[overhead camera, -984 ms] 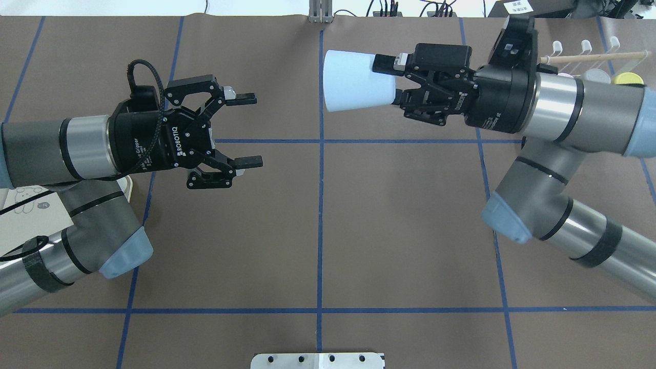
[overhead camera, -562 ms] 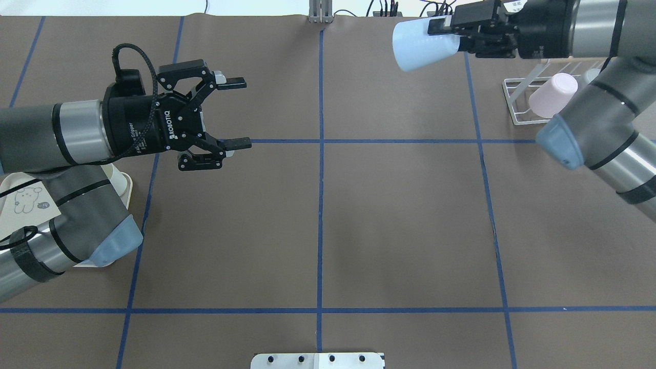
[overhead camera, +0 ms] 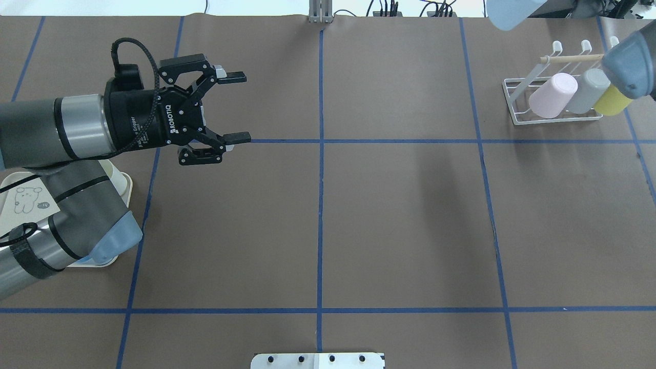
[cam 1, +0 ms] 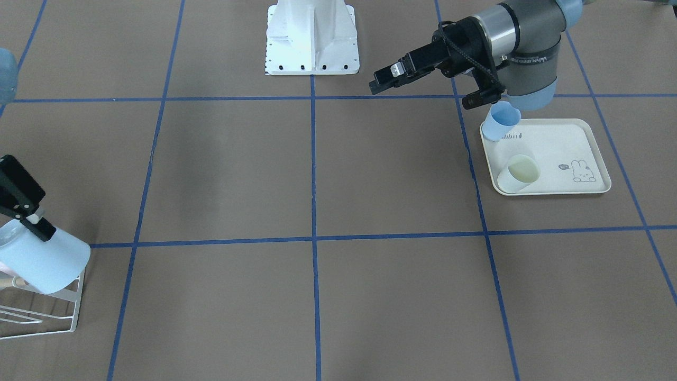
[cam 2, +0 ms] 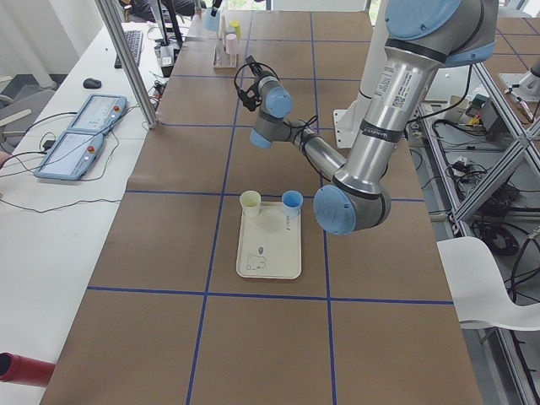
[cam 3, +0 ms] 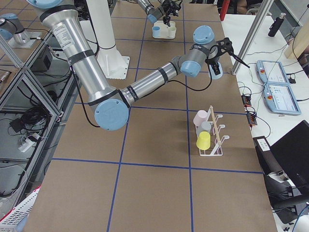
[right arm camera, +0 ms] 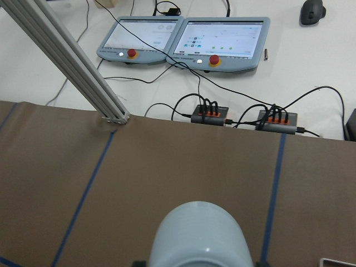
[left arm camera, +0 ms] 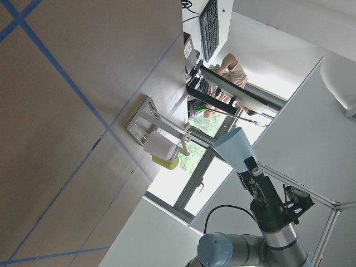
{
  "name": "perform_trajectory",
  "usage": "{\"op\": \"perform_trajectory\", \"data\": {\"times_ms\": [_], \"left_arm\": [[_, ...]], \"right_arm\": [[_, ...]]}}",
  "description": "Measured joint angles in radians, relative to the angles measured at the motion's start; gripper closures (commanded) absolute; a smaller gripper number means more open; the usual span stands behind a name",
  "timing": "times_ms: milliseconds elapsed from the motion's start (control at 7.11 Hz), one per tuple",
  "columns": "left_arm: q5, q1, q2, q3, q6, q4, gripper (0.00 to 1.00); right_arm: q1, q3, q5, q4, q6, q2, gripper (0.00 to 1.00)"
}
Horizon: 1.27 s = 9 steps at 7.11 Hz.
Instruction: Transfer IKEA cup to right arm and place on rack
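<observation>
Right claw (cam 1: pixel 37 226) clamps light blue cup (cam 1: pixel 46 263), held in air at far right of desk (overhead camera: pixel 400 215), apart from rack (overhead camera: pixel 558 121) holding three cups (overhead camera: pixel 552 95). Left claw (overhead camera: pixel 233 107) wide open, empty, over desk's left side.

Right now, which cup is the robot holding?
The pale blue cup, clamped in the right gripper. The pink cup, grey cup and yellow cup sit on the rack; a darker blue cup and cream cup stand on the tray.

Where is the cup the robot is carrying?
Front-facing view, far left: the cup, clamped in the right tool, hangs in air near the white rack.
</observation>
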Motion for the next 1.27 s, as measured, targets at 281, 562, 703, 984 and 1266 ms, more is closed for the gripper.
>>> {"op": "perform_trajectory", "data": {"times_ms": [281, 562, 703, 984, 1266], "left_arm": [[0.000, 0.000, 0.000, 0.013, 0.000, 0.001, 0.00], [0.000, 0.002, -0.002, 0.018, 0.000, 0.004, 0.00], [0.000, 0.004, -0.004, 0.018, 0.000, 0.009, 0.00], [0.000, 0.004, -0.006, 0.019, 0.000, 0.012, 0.00], [0.000, 0.005, -0.006, 0.019, 0.000, 0.012, 0.00]], "right_arm": [[0.049, -0.132, -0.021, -0.267, -0.259, 0.112, 0.56], [0.087, -0.334, -0.019, -0.316, -0.361, 0.197, 0.56], [0.093, -0.389, -0.017, -0.319, -0.384, 0.208, 0.56], [0.092, -0.445, 0.000, -0.320, -0.399, 0.208, 0.56], [0.082, -0.460, 0.014, -0.311, -0.402, 0.192, 0.56]]}}
